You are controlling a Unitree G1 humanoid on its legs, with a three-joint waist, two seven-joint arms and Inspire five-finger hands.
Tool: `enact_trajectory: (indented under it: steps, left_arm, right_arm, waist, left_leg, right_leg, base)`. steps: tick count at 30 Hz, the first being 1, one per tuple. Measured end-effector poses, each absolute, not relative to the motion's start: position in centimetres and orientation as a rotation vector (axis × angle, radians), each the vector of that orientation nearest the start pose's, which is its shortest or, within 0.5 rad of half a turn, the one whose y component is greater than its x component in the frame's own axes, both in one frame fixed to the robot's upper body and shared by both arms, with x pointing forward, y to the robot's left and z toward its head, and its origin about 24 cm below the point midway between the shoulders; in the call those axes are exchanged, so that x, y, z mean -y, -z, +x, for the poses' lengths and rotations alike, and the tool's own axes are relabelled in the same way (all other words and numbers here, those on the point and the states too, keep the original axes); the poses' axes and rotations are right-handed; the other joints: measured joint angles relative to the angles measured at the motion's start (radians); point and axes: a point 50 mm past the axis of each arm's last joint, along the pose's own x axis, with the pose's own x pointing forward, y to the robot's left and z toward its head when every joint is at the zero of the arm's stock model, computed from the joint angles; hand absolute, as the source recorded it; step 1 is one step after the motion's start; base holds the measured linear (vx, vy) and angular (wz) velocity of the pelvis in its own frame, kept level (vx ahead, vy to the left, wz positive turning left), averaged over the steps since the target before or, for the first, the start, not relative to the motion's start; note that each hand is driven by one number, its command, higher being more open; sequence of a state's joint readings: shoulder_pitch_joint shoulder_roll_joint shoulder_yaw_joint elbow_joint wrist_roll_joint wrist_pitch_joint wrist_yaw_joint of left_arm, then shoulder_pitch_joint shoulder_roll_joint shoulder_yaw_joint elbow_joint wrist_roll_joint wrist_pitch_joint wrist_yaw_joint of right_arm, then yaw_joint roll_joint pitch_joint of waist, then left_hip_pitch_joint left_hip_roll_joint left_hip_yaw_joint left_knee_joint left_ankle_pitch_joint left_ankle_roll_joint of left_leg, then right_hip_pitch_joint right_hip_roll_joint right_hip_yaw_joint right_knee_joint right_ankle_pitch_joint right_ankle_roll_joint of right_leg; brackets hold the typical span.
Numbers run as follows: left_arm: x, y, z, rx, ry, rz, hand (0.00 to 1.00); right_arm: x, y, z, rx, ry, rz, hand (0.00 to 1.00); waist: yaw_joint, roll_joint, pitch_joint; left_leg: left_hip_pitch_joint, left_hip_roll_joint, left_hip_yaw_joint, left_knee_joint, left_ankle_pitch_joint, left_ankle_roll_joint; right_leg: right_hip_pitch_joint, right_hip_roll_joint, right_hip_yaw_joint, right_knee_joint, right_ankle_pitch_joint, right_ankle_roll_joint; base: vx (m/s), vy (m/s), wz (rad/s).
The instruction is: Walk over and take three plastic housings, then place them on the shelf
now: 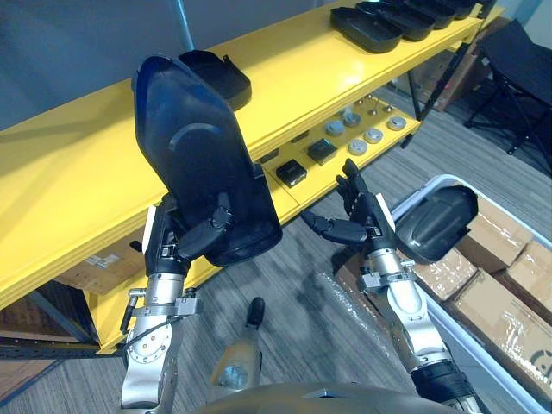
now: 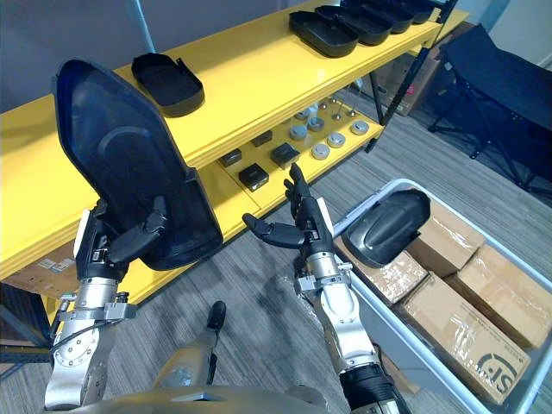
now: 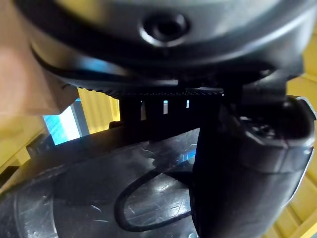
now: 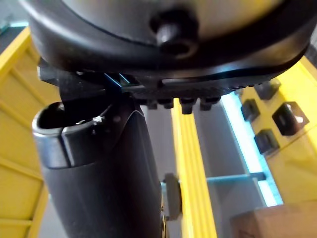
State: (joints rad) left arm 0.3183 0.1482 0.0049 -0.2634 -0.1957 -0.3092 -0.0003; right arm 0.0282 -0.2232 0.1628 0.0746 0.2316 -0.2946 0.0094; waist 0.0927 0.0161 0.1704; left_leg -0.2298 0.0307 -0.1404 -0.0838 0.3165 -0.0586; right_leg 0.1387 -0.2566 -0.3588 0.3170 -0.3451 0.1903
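Note:
My left hand (image 1: pixel 191 237) is shut on a large black plastic housing (image 1: pixel 200 159), held upright in front of the yellow shelf (image 1: pixel 78 181); its glossy surface (image 3: pixel 99 193) lies under the thumb in the left wrist view. One black housing (image 1: pixel 217 76) lies on the shelf's top board behind it, and several more (image 1: pixel 392 19) are lined up at the far right end. Another housing (image 1: pixel 435 222) rests in the grey bin (image 1: pixel 517 366) at the right. My right hand (image 1: pixel 354 216) hangs open and empty between shelf and bin.
The shelf's lower board holds small black blocks (image 1: pixel 291 172) and round silver parts (image 1: pixel 360 134). Cardboard boxes (image 1: pixel 496 302) fill the bin. A black folding stand (image 1: pixel 517 69) is at the far right. Grey floor lies between shelf and bin.

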Motion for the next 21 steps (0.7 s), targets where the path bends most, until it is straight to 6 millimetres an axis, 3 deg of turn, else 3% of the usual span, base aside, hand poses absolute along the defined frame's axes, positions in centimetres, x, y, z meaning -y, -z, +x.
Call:
enact_trajectory:
  steps: [1, 2, 3, 4, 5, 7, 12, 13, 14, 15, 16, 17, 19, 20, 21]
  left_arm:
    - [-18.6, -6.7, 18.7, 0.261, -0.055, -0.047, 0.00]
    - [-18.4, -6.7, 18.8, 0.259, -0.051, -0.052, 0.00]
    - [-18.2, -6.6, 19.0, 0.258, -0.045, -0.056, 0.00]
    - [-18.3, -6.6, 19.1, 0.261, -0.048, -0.057, 0.00]
    - [-18.4, -6.6, 19.2, 0.260, -0.061, -0.059, 0.00]
    - [-18.7, -6.4, 19.2, 0.253, -0.089, -0.062, 0.00]
    - [-19.6, -6.3, 18.9, 0.249, -0.154, -0.090, 0.00]
    - [-19.8, -6.4, 18.7, 0.251, -0.163, -0.091, 0.00]
    - [-20.0, -6.5, 18.5, 0.255, -0.167, -0.085, 0.00]
    - [-20.1, -6.8, 18.4, 0.268, -0.163, -0.081, 0.00]
    - [-20.2, -7.0, 18.5, 0.274, -0.159, -0.079, 0.00]
    - [-20.2, -7.1, 18.5, 0.282, -0.149, -0.075, 0.00]
    - [-20.8, -7.5, 18.3, 0.293, -0.152, -0.049, 0.00]
    - [-21.1, -7.7, 18.3, 0.300, -0.156, -0.038, 0.00]
    - [-21.5, -7.8, 18.3, 0.305, -0.179, -0.037, 0.00]
  right_arm:
    - [16.3, -4.5, 24.3, 0.161, -0.128, 0.009, 1.00]
    - [16.6, -4.5, 24.2, 0.161, -0.120, 0.005, 1.00]
    - [16.9, -4.4, 24.2, 0.161, -0.100, 0.008, 1.00]
    - [16.8, -4.6, 24.2, 0.168, -0.094, 0.016, 1.00]
    - [17.0, -5.0, 24.3, 0.186, -0.090, 0.014, 1.00]
    - [16.9, -5.3, 24.3, 0.206, -0.089, 0.024, 1.00]
    - [16.0, -6.3, 24.4, 0.278, -0.089, 0.078, 1.00]
    - [15.8, -6.3, 24.4, 0.279, -0.086, 0.088, 1.00]
    - [15.7, -6.2, 24.3, 0.274, -0.072, 0.104, 1.00]
    - [15.8, -6.2, 24.0, 0.279, -0.059, 0.109, 1.00]
    - [15.8, -6.2, 23.8, 0.281, -0.051, 0.116, 1.00]
    - [15.8, -6.1, 23.5, 0.281, -0.040, 0.124, 1.00]
    - [15.3, -6.1, 23.5, 0.286, -0.044, 0.144, 1.00]
    - [15.0, -6.3, 23.5, 0.295, -0.045, 0.153, 1.00]
    - [14.7, -6.6, 23.7, 0.314, -0.060, 0.128, 1.00]
  waist:
    - [-0.018, 0.025, 0.014]
    - [-0.023, 0.030, 0.018]
    - [-0.029, -0.001, 0.039]
    - [-0.025, -0.008, 0.047]
    - [-0.013, 0.006, 0.070]
    - [-0.016, -0.001, 0.093]
    - [-0.010, -0.013, 0.123]
    - [-0.003, -0.017, 0.124]
    - [0.010, -0.029, 0.127]
    - [0.013, -0.024, 0.123]
    - [0.008, -0.025, 0.121]
    - [0.005, -0.029, 0.116]
    - [0.006, -0.043, 0.103]
    - [0.001, -0.048, 0.100]
    - [-0.005, -0.044, 0.102]
  left_leg:
    - [-0.003, 0.015, 0.000, 0.000, -0.006, -0.003]
    - [-0.006, 0.018, 0.003, 0.000, -0.025, 0.000]
    - [-0.028, 0.013, 0.045, 0.039, -0.105, 0.012]
    - [-0.061, 0.013, 0.073, 0.114, -0.137, 0.021]
    - [-0.096, 0.013, 0.100, 0.331, -0.175, 0.022]
    - [-0.104, 0.014, 0.115, 0.397, -0.232, 0.002]
    - [-0.141, 0.014, 0.157, 0.607, -0.379, 0.013]
    - [-0.146, 0.013, 0.167, 0.651, -0.415, 0.018]
    - [-0.143, 0.011, 0.195, 0.707, -0.463, 0.050]
    - [-0.151, 0.003, 0.196, 0.741, -0.510, 0.043]
    - [-0.153, -0.011, 0.186, 0.746, -0.518, 0.049]
    - [-0.148, -0.026, 0.175, 0.728, -0.524, 0.059]
    - [-0.116, -0.048, 0.150, 0.650, -0.515, 0.077]
    - [-0.093, -0.057, 0.129, 0.614, -0.505, 0.093]
    - [-0.047, -0.062, 0.114, 0.567, -0.496, 0.109]
  right_leg:
    - [-0.001, 0.016, -0.011, 0.016, -0.009, -0.016]
    - [-0.001, 0.020, -0.018, 0.016, -0.011, -0.022]
    - [-0.005, 0.002, -0.027, 0.014, -0.009, -0.035]
    - [-0.016, -0.011, -0.023, 0.019, -0.007, -0.037]
    - [-0.015, -0.007, -0.013, 0.033, -0.007, -0.037]
    - [-0.013, -0.012, 0.005, 0.070, -0.021, -0.028]
    - [0.008, -0.046, 0.039, 0.121, -0.073, -0.030]
    - [0.021, -0.057, 0.041, 0.116, -0.083, -0.046]
    - [0.048, -0.068, 0.048, 0.105, -0.087, -0.061]
    - [0.040, -0.075, 0.075, 0.176, -0.066, -0.096]
    - [-0.001, -0.084, 0.098, 0.248, -0.033, -0.119]
    - [-0.071, -0.094, 0.135, 0.361, 0.057, -0.162]
    - [-0.160, -0.095, 0.194, 0.474, 0.234, -0.148]
    - [-0.190, -0.087, 0.202, 0.522, 0.208, -0.126]
    - [-0.217, -0.050, 0.197, 0.537, 0.122, -0.126]
  base:
    - [-0.11, -0.044, 0.23]
    - [-0.15, -0.036, 0.38]
    - [-0.09, 0.004, 0.21]
    - [-0.11, 0.024, -0.03]
    - [-0.06, 0.016, -0.20]
    - [-0.05, 0.007, -0.19]
    - [0.04, 0.093, -0.20]
    - [0.14, 0.201, -0.21]
    - [0.21, 0.194, -0.15]
    - [0.24, 0.214, 0.07]
    - [0.24, 0.219, 0.41]
    - [0.24, 0.268, 0.47]
    - [0.31, 0.222, 0.37]
    - [0.32, 0.082, 0.40]
    - [0.32, 0.028, 0.42]
